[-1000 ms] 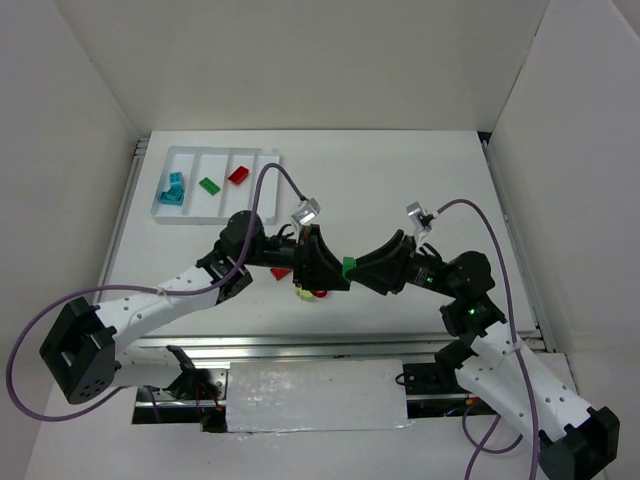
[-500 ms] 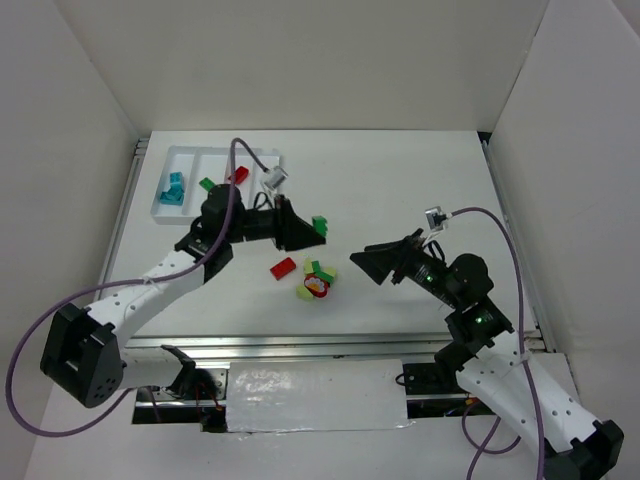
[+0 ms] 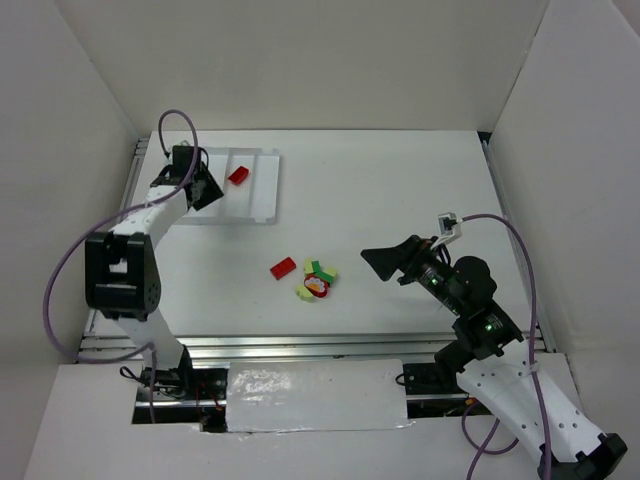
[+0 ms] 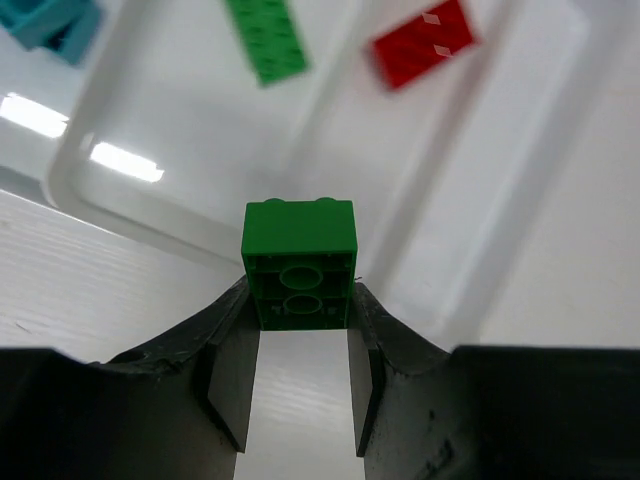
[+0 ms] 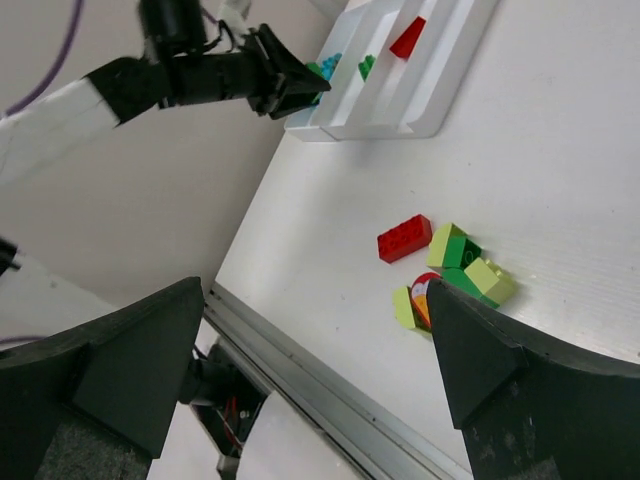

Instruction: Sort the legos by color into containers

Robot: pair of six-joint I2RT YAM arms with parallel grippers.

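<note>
White worktop [image 3: 400, 190], boxed in by plain white walls [image 3: 300, 70], carries everything. The left jaws grip a small green plastic brick [image 4: 299, 262] at the rim of the shallow white plastic tray [image 3: 262, 185]. Beyond them, teal bricks [image 4: 45, 20], a flat green brick [image 4: 266, 40] and a red brick [image 4: 422, 42] lie in separate compartments. The right jaws gape wide and hold nothing, with the loose red, green and yellow-green bricks [image 5: 445, 265] ahead of them.

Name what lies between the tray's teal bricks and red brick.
A long green brick lies between the teal bricks and the red brick, seen in the left wrist view.
</note>
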